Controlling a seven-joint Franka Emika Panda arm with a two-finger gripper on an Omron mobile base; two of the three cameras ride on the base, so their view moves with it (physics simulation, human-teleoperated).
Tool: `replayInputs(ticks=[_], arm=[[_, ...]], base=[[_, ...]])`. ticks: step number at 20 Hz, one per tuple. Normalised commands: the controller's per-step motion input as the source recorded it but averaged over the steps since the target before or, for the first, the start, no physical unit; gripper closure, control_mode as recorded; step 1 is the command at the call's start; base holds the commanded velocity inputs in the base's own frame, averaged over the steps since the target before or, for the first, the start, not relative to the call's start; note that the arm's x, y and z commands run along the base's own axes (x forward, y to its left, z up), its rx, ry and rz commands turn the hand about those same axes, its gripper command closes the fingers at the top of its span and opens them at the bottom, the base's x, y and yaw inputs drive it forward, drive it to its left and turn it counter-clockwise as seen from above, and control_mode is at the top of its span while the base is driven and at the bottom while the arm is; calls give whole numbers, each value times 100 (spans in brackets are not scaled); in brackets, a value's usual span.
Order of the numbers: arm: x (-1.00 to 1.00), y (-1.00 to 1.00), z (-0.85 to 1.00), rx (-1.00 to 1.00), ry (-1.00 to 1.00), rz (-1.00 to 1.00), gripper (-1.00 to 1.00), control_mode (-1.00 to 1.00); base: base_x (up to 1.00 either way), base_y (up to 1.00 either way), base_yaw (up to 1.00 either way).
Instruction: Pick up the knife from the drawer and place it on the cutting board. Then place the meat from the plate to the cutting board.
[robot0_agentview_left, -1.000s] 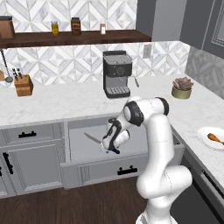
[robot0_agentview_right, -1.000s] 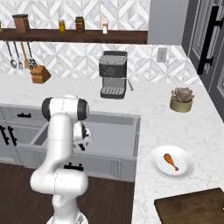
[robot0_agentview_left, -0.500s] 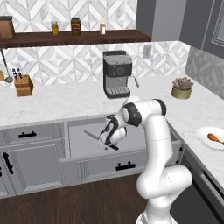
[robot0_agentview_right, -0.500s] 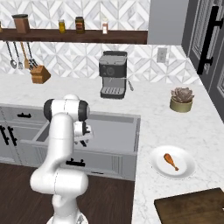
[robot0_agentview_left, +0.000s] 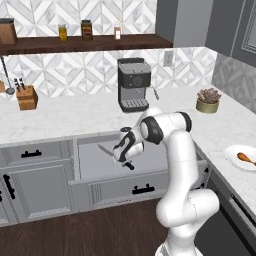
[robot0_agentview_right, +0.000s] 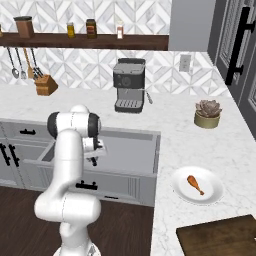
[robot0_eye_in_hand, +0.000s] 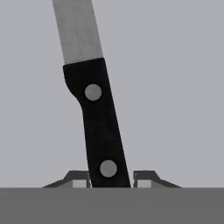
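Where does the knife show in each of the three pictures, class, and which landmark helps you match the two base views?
Left base view: the knife lies in the open drawer, its blade pointing left from under the gripper.
Right base view: hidden behind the arm; it cannot be made out.
Hand view: the knife runs up the middle, its black handle between the finger tips.
Shared landmark: the coffee machine on the counter behind the drawer.

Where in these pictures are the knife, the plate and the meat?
knife (robot0_eye_in_hand: 99, 127): hand view, middle of its black handle.
plate (robot0_agentview_right: 212, 191): right base view, bare white rim at its right side.
meat (robot0_agentview_right: 194, 183): right base view, thick end of the drumstick.
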Motion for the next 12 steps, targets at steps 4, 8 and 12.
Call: replayInputs(ticks=[4,8,12], arm=[[0,4,57,-7,7,8,100,-100],[-2,0,54,-1,18,12,100,-100],[-41,-5,49,0,14,9,100,-100]], base=[[0,0,0],[0,0,0],[0,0,0]])
